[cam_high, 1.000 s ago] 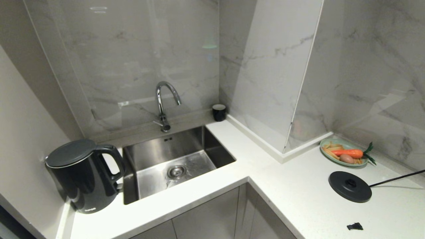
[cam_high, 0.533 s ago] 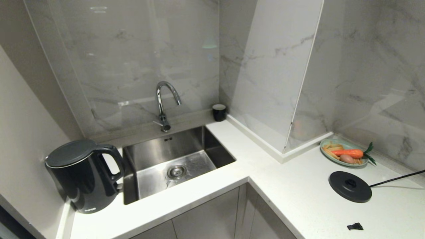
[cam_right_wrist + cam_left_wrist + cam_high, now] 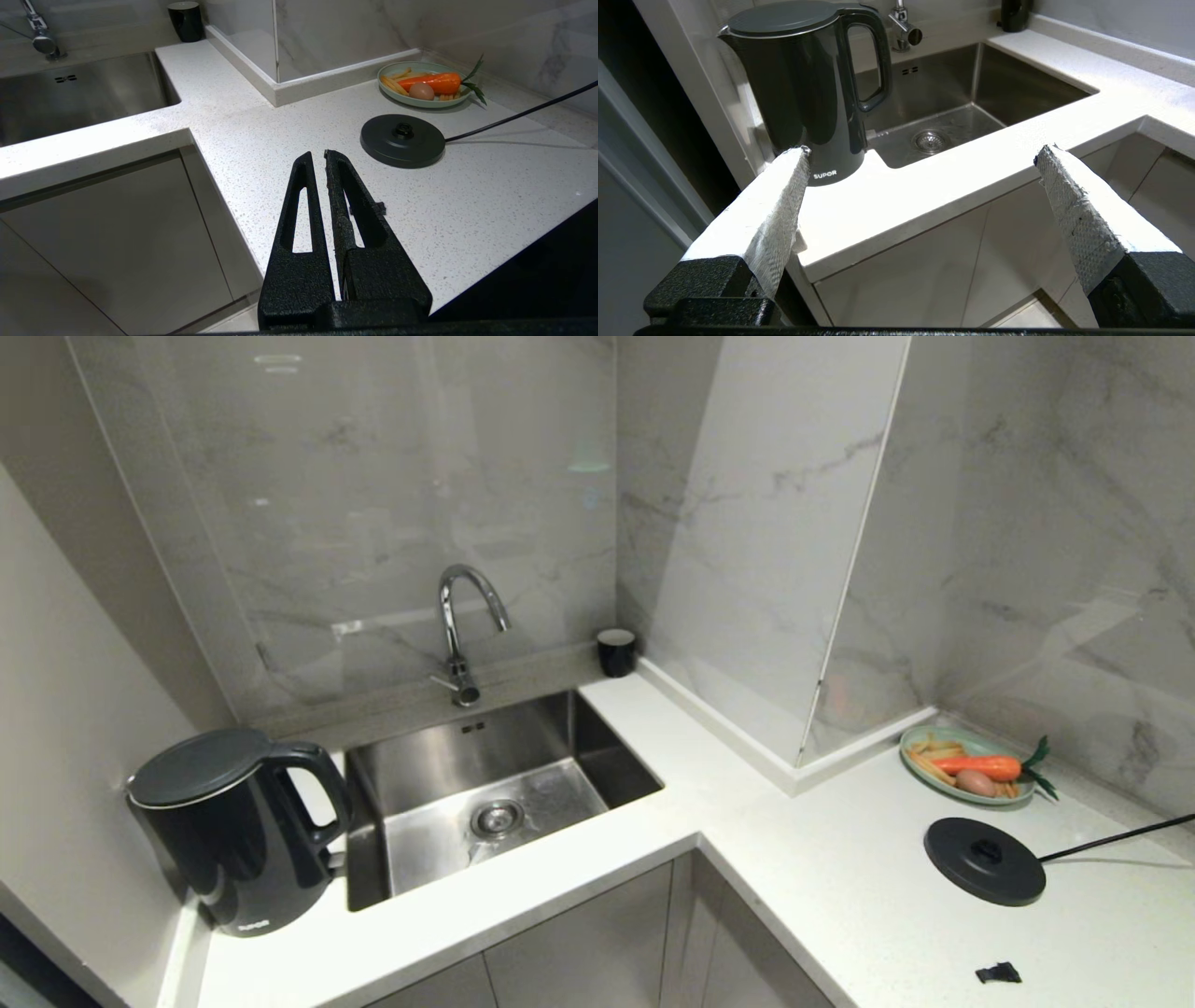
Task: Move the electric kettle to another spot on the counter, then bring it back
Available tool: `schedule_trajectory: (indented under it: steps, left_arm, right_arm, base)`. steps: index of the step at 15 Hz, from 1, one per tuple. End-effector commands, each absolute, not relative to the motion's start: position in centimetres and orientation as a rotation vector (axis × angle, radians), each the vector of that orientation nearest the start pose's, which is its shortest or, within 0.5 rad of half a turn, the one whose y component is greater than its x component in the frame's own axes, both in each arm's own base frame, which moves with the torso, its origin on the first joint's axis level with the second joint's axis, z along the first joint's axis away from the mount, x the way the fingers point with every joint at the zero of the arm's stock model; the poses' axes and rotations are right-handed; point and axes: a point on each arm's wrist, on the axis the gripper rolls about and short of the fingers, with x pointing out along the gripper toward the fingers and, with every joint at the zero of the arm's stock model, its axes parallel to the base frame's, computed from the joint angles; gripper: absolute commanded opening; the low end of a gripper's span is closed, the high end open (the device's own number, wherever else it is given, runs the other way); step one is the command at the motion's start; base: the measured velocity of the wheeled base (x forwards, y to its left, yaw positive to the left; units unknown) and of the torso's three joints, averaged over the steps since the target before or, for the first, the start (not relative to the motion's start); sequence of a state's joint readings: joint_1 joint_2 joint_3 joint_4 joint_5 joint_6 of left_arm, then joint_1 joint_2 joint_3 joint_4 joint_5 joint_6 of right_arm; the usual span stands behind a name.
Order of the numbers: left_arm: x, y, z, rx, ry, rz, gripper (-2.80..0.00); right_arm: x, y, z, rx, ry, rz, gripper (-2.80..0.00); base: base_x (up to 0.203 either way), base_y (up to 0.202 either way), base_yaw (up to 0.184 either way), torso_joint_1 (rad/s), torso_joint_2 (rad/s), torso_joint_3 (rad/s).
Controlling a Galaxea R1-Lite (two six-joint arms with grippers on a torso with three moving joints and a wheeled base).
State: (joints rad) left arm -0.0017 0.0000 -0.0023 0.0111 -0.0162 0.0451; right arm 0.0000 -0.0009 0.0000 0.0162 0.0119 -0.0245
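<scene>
The left gripper hangs off the counter (image 3: 794,859) front, over the grey cabinet fronts (image 3: 924,261); the right one shows against the white worktop. Left gripper (image 3: 922,156): jaws spread wide, nothing between them; the electric kettle (image 3: 808,88) stands upright ahead of its taped finger on the dark-wall side, at the counter's end beside the sink (image 3: 943,112) (white lettering reads "SUPOR"). Bare speckled worktop lies just ahead of the jaws. Right gripper (image 3: 318,156): fingers together, empty. Ahead of it, open counter, then the round corded base disc (image 3: 402,140); the plate of vegetables (image 3: 423,84) beyond, near the marble wall
</scene>
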Motion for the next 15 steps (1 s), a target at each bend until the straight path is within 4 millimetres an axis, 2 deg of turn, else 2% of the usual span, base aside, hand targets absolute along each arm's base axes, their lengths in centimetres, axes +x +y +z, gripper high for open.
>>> schedule_trajectory:
  steps: [1,12,13,15]
  left_arm:
    - [-2.28,-0.03,7.48,0.044,0.010,-0.017,0.00]
    - [-2.21,-0.02,7.50,0.043,-0.006,-0.008,0.00]
    - [-2.21,-0.01,7.50,0.040,-0.006,-0.006,-2.80]
    - [-2.21,-0.02,7.48,0.041,-0.005,-0.009,-2.80]
  right_arm:
    - [-2.28,0.03,7.39,-0.024,0.015,0.012,-2.80]
    - [-2.28,0.02,7.38,-0.022,0.017,0.009,-2.80]
    - [-2.28,0.02,7.38,-0.023,0.017,0.011,-2.80]
    - [-2.28,0.02,7.38,-0.023,0.017,0.011,-2.80]
  base:
    - [0.000,0.000,0.000,0.000,0.00,0.000]
    - [0.000,0.000,0.000,0.000,0.00,0.000]
    - [0.000,0.000,0.000,0.000,0.00,0.000]
    - [0.000,0.000,0.000,0.000,0.00,0.000]
